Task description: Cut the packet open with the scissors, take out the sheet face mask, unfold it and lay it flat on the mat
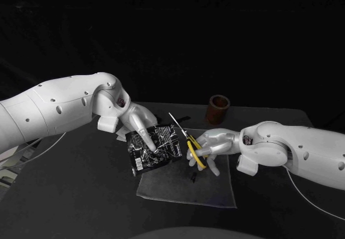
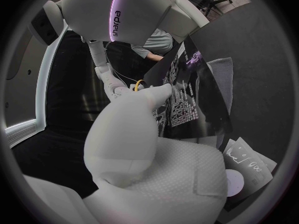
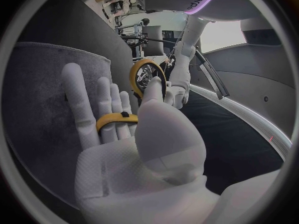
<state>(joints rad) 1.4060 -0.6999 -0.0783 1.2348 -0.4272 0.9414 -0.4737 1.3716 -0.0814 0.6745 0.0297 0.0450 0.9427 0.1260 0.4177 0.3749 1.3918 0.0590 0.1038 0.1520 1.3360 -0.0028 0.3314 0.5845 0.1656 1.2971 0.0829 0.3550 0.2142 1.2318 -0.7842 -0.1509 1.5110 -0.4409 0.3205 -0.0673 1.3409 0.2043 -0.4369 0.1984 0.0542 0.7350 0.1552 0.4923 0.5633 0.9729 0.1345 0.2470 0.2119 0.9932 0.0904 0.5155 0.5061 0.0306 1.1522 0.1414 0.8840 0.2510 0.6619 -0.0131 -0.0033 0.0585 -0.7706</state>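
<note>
My left hand holds a black packet with pale print up above the grey mat. The packet stands close before the left hand's fingers in the left wrist view. My right hand grips yellow-handled scissors; their blades point up and back, next to the packet's right edge. In the right wrist view the yellow handle loops sit round the right hand's fingers, with the thumb through one loop. Whether the blades touch the packet is unclear.
A brown cylindrical cup stands at the table's back, behind my right hand. A small dark bit lies on the mat. White printed sheets lie near the table's edge in the left wrist view.
</note>
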